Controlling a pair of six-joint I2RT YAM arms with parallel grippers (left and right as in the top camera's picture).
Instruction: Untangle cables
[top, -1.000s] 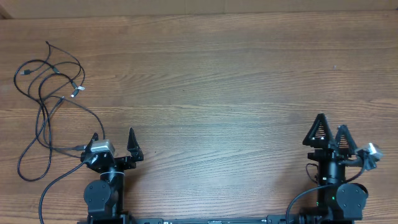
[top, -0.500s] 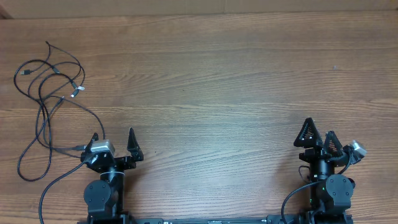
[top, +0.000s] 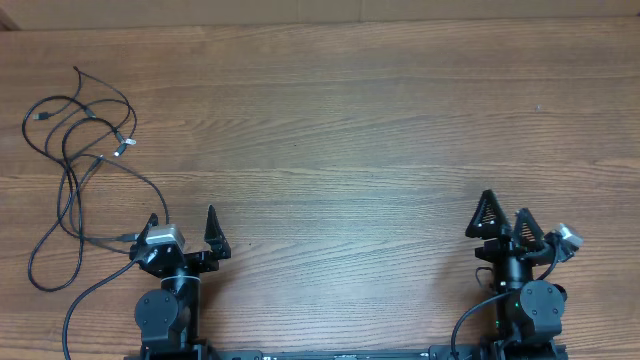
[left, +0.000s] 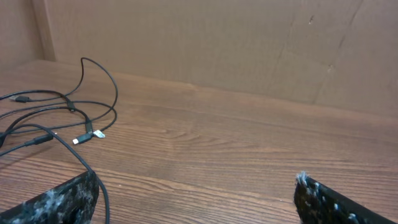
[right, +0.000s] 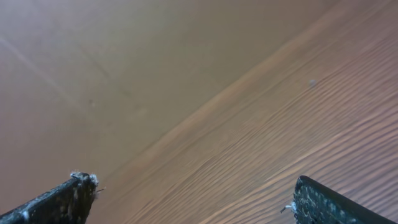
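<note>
Overhead view: the cables (top: 68, 172) are seen as a loose tangle of thin black cords at the upper left of the frame, on the wooden table (top: 350, 120), with small silvery plugs (top: 123, 147) among the loops. The left gripper (top: 181, 215) is placed at the lower left, its jaws spread wide and nothing held; one cord runs just beside its outer finger. The right gripper (top: 505, 204), likewise spread wide and empty, is placed at the lower right, well apart from the tangle.

Several crossing strands could be pinched at once, and the knot would probably be tightened by the pull. The cord beside the left finger could be snagged, and the bundle dragged toward the table's left edge. No brand, label or writing can be read in any view.
</note>
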